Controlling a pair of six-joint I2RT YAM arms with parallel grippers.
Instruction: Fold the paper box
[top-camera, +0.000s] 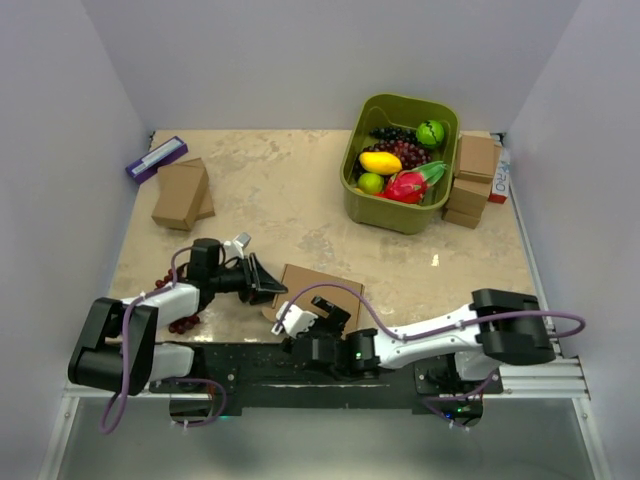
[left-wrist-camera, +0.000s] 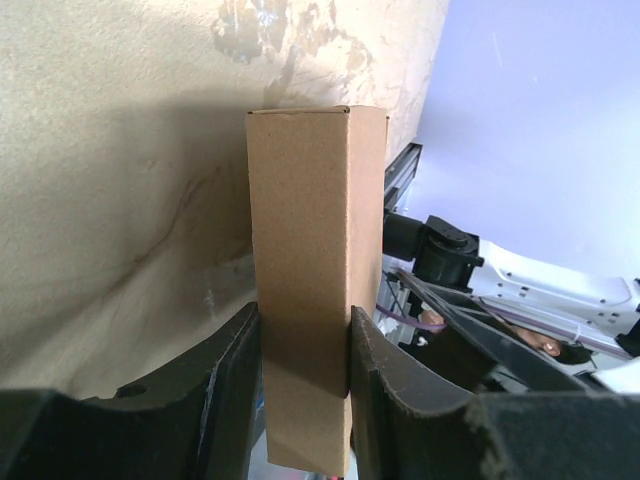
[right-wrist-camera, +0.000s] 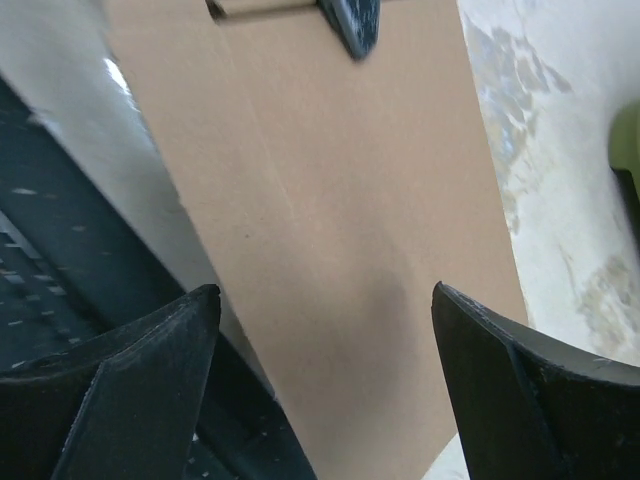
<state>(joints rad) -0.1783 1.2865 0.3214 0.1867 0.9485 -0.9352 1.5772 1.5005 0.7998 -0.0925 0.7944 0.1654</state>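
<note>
Progress: paper box (top-camera: 322, 285) is held just above the worktop (top-camera: 280, 190) near the front edge, between both arms. Left fingers (left-wrist-camera: 225, 400) pinch its narrow side edge. Right fingers (right-wrist-camera: 150, 360) are spread wide over the broad brown panel, gripping nothing. Box reads as already formed into a thin shape with an end flap still open, so probably only final pressing or tucking is left. Can't tell whether the other flaps are seated.
</note>
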